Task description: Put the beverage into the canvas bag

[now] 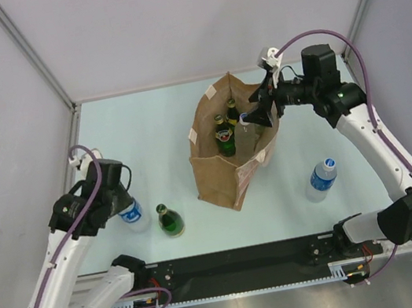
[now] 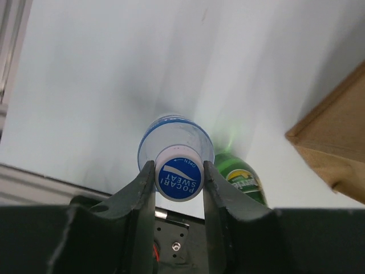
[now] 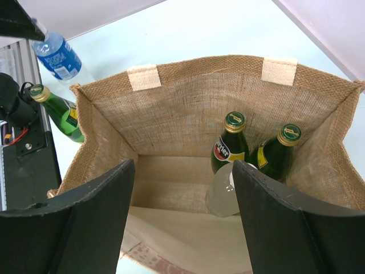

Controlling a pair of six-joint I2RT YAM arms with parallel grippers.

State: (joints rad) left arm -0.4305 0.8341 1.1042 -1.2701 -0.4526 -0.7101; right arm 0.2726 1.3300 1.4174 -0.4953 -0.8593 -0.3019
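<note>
Top external is taken first: how far along is the task judged to be?

– Partly done, it is judged. The canvas bag (image 1: 232,145) is stood upright and open in the middle of the worktop (image 1: 139,134). Inside it, two green bottles (image 3: 231,145) and a clear bottle (image 3: 223,194) are seen in the right wrist view. Three drinks are left outside: the Pocari Sweat bottle (image 1: 131,213), a green glass bottle (image 1: 171,221) just beside it, and a water bottle (image 1: 322,178) on the other side of the bag.

– What is held?

– The blue cap of the Pocari Sweat bottle is pinched between the fingers of the left claw (image 2: 178,181), well apart from the bag. Whether it is lifted cannot be told. The right claw (image 3: 182,211) is spread wide and empty above the bag's mouth.

– And the materials?

– The bag is a coarse tan weave, boxy and flat-bottomed, with pale handle tabs stitched at the rim. The green bottles are smooth glass with metal caps, and the plastic ones are round and clear
</note>
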